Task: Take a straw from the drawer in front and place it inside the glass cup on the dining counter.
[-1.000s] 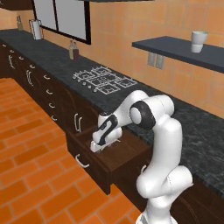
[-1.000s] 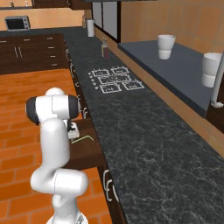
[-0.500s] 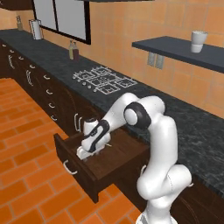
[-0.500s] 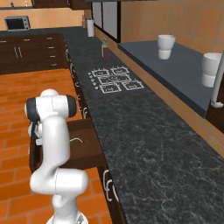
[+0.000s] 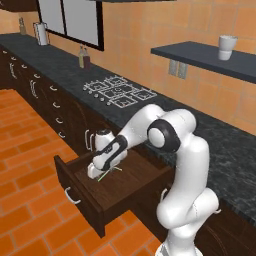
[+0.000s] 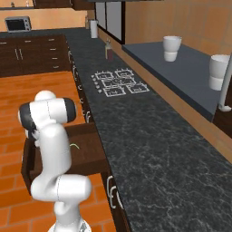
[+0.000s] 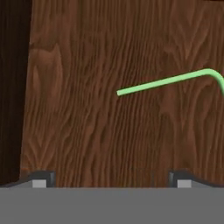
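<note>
The dark-brown drawer (image 5: pixel 83 199) stands pulled far out from under the black worktop, its curved silver handle (image 5: pixel 71 196) on the front. A light-green straw (image 7: pixel 166 81) with a bent end lies on the wooden drawer floor (image 7: pixel 87 131); the straw (image 5: pixel 108 173) lies just under the hand, and in the right base view the straw (image 6: pixel 74 146) is a small green curve. My gripper (image 5: pixel 95 173) hangs over the drawer's inside, pointing down. The gripper (image 7: pixel 110 178) is open, holding nothing, with the straw ahead and to the right. The glass cup and dining counter are out of view.
A black speckled worktop (image 5: pixel 210 135) with a hob (image 5: pixel 120 92) runs behind the drawer. A dark shelf (image 5: pixel 200 55) above carries an opaque white cup (image 5: pixel 227 47). Dark cabinet doors (image 5: pixel 35 92) line the left, over an orange tile floor (image 5: pixel 25 200).
The drawer has slid much further out. My gripper has stayed over the drawer's inside, above the straw.
</note>
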